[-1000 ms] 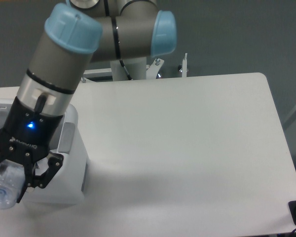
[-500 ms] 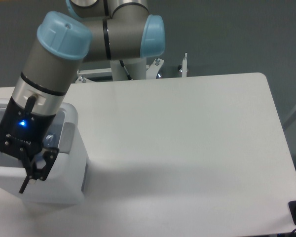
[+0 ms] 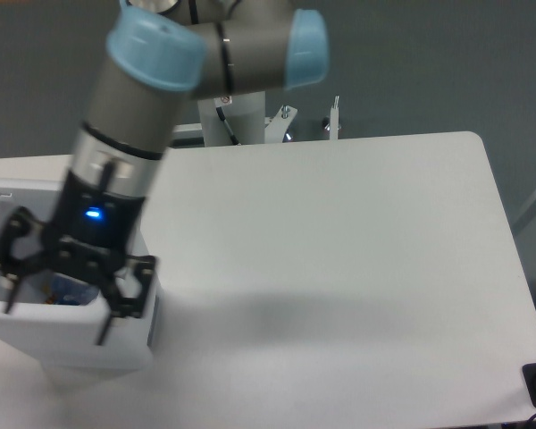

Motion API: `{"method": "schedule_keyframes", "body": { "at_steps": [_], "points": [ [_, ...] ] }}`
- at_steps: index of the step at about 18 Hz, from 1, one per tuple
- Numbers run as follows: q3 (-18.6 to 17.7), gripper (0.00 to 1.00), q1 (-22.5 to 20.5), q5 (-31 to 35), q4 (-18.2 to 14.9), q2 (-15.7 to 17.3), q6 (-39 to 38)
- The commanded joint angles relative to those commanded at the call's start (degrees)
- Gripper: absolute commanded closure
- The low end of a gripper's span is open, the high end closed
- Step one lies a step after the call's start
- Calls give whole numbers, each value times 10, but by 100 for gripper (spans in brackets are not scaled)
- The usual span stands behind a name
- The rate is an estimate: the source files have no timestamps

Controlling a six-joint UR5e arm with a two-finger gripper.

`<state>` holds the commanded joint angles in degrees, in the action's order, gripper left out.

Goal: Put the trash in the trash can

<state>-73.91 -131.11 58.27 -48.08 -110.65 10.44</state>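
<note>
the white counter [image 3: 339, 250] had a rounded far right corner and a smooth, matte top. the trash can [image 3: 116, 344] stood directly on it at the near left edge, its white wall and a grey panel facing right. my arm's soft shadow lay across the counter's near middle.

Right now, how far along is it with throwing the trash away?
Nearly done, it seems. The end effector hangs open and empty over the bin. A blue piece, probably the wrapper, shows inside the bin. The table shows no trash left. So the wrapper seems to have gone in.
</note>
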Motion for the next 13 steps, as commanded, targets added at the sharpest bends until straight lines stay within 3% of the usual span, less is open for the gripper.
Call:
{"method": "schedule_keyframes", "body": {
  "at_steps": [4, 6, 13],
  "points": [
    [-21, 0, -42, 1, -3, -4, 72],
    [-41, 0, -91, 4, -2, -1, 100],
    [-72, 0, -204, 35, -8, -6, 235]
  ]
}}
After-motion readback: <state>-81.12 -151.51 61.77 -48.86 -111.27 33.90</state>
